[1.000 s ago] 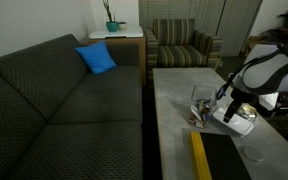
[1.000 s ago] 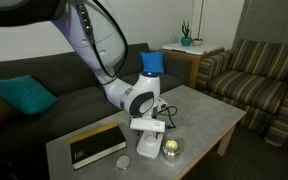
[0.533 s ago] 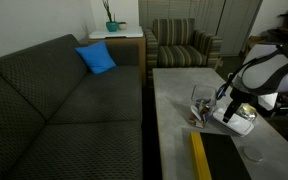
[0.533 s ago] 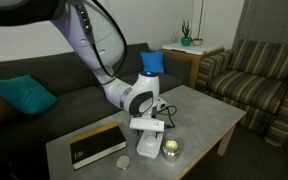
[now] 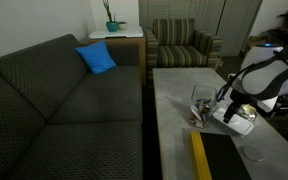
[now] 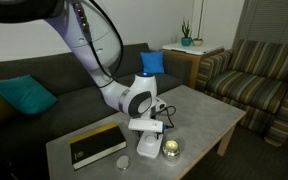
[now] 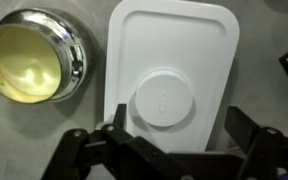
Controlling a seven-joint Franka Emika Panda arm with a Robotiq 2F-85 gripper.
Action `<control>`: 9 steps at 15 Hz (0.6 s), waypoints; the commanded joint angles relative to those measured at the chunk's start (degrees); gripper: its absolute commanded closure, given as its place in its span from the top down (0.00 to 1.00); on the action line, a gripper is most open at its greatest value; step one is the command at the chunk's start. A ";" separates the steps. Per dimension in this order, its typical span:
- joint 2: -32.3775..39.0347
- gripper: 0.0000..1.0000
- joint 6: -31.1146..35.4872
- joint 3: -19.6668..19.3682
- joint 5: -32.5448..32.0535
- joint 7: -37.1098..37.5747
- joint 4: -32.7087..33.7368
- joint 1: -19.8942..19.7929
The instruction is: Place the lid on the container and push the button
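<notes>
On the grey table (image 5: 174, 90), just beside a round yellowish tin (image 7: 34, 55), the white lid (image 7: 169, 45) lies flat, not yet on the clear container (image 5: 201, 104) standing close by. Over the last second almost nothing has changed: the arm has only eased slightly, and the gripper (image 7: 179, 150) hangs right above the lid, jaws wide apart at either side of its near end, holding nothing. The pick-up looks imminent; placing and the button press are still ahead

Soft, even indoor light fills both grainy exterior views, with only faint shadows. In the wrist view the white lid (image 7: 169, 50) nearly washes out, the metal rim of the tin (image 7: 29, 55) glints at left, and the near gripper (image 7: 174, 150) is dark and blurred.
</notes>
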 commanded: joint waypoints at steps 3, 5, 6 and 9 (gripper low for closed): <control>0.09 1.00 0.64 3.14 -0.32 -3.04 -2.53 -5.04; 0.09 1.00 0.70 3.35 -0.21 -3.12 -2.82 -6.06; 0.09 1.00 0.80 3.38 -0.14 -3.05 -2.87 -6.46; 0.09 1.00 1.85 3.05 0.38 -1.53 -2.78 -6.83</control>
